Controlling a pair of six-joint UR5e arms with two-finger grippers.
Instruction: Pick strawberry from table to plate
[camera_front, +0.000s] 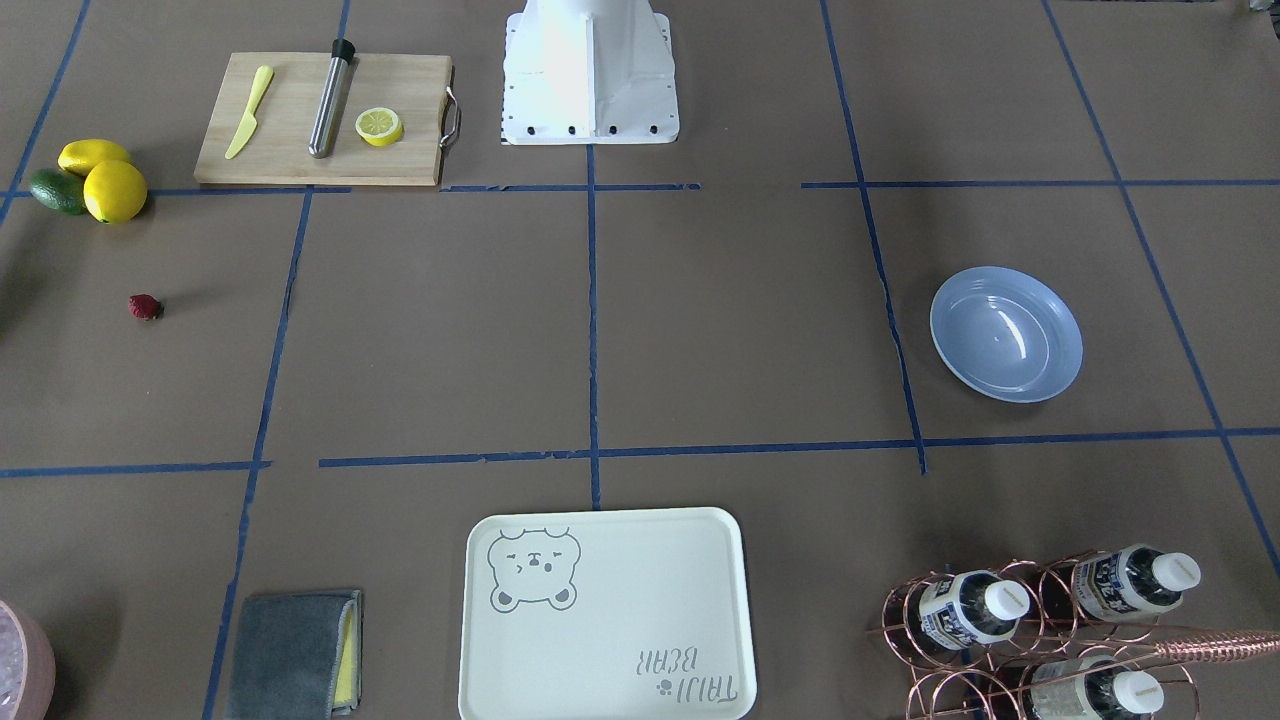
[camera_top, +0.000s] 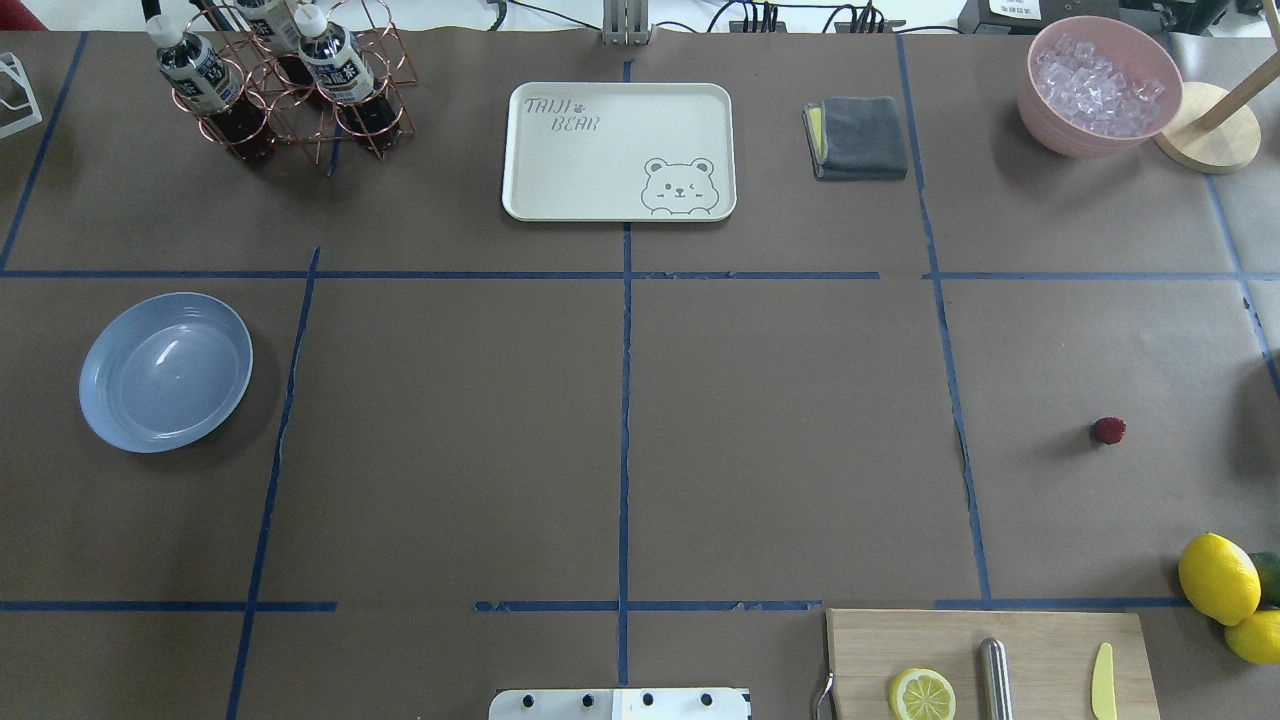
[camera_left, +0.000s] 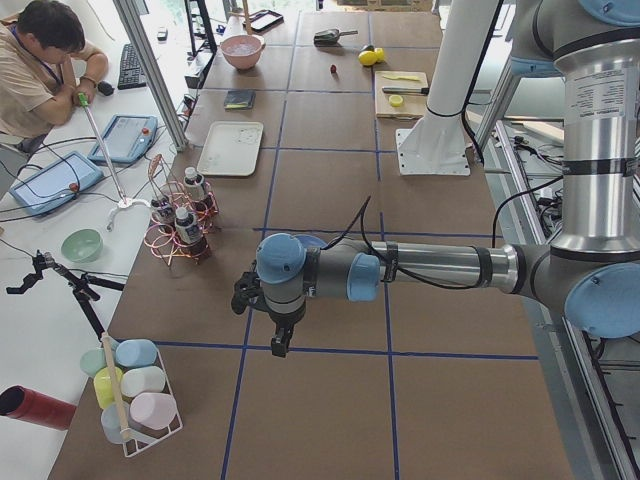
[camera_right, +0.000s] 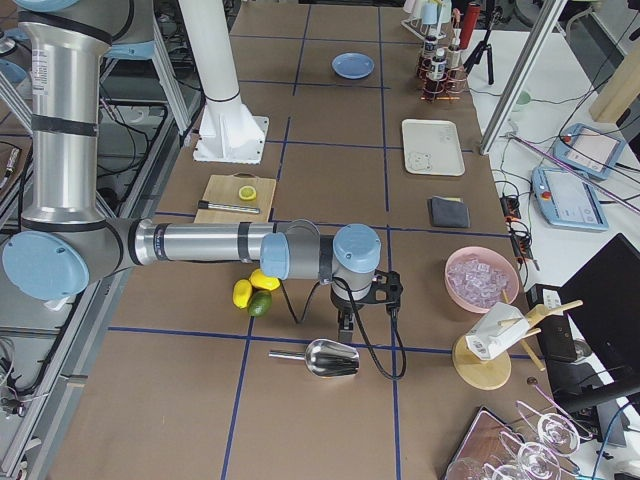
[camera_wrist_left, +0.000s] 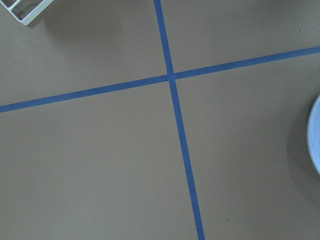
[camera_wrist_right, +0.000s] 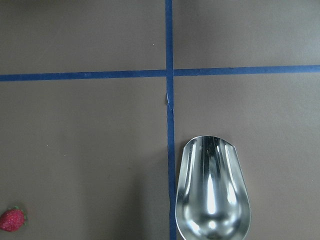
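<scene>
The strawberry (camera_front: 145, 307) (camera_top: 1108, 431), small and dark red, lies alone on the brown table (camera_top: 780, 430), far out on my right side. It also shows at the bottom left corner of the right wrist view (camera_wrist_right: 12, 220). The pale blue plate (camera_front: 1006, 334) (camera_top: 166, 371) sits empty on my left side, and its rim (camera_wrist_left: 316, 135) edges into the left wrist view. My left gripper (camera_left: 279, 343) hangs beside the plate, and my right gripper (camera_right: 345, 323) hangs near the strawberry's area. Both show only in the side views, so I cannot tell whether they are open or shut.
Two lemons (camera_front: 112, 188) and an avocado (camera_front: 56, 190) lie near the strawberry, beside a cutting board (camera_front: 320, 120) with a lemon half. A steel scoop (camera_wrist_right: 212, 195) lies under the right wrist. A cream bear tray (camera_top: 618, 150), bottle rack (camera_top: 280, 85), cloth (camera_top: 860, 137) and ice bowl (camera_top: 1098, 85) line the far edge.
</scene>
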